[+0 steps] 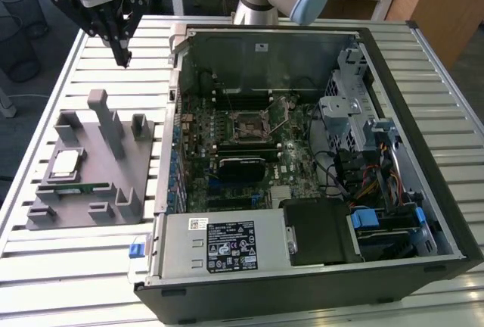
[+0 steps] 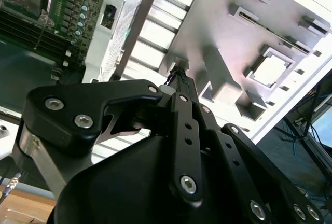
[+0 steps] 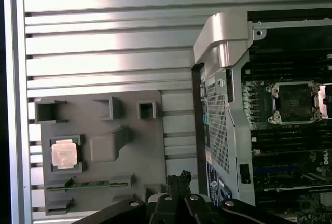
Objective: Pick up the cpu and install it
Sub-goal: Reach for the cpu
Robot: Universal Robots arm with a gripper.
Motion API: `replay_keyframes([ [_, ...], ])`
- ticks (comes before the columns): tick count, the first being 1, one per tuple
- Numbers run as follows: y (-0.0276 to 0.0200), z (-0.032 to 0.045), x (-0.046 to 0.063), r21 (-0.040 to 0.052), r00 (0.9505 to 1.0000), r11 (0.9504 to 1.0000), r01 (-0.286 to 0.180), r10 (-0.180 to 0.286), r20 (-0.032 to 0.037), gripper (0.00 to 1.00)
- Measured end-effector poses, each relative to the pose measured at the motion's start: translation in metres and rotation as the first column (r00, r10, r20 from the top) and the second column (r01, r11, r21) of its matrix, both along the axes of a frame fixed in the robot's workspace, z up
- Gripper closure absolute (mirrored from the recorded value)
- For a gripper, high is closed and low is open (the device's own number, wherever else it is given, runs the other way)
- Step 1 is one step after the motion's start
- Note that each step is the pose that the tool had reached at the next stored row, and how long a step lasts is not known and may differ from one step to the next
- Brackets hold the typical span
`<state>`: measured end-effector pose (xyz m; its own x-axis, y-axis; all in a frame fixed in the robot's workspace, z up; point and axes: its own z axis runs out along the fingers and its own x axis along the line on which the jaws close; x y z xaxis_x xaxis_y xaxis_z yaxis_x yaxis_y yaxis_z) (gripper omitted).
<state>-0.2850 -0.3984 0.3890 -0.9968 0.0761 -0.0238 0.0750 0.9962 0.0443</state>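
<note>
**Gripper above the table, cpu in its tray**

One cpu [image 1: 66, 163] sits in a square pocket of the single grey parts tray [image 1: 136, 162], which lies on the slatted table [image 1: 45, 259]. The tray is at the exterior view's left of the one open computer case [image 1: 302, 297]. One green memory stick [image 1: 76, 188] lies in the tray just beside the cpu. The gripper [image 1: 122, 58] hangs over the table beyond the tray, fingers pressed together on nothing, well apart from the cpu. One open socket [image 1: 248, 125] shows on the motherboard. Two printed labels, a large label [image 1: 231, 244] and a small label [image 1: 198, 223], sit on the case's metal box. I cannot make out their writing.

Robot lab: alu bench [image 1: 76, 281], open PC [image 1: 265, 62]
</note>
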Motion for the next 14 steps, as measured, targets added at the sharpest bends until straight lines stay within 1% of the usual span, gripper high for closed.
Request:
replay_keyframes([
  [14, 0.0000, -0.0010, -0.035, -0.0001, 1.0000, 1.0000, 0.000, 0.000, -0.0001, 0.89],
])
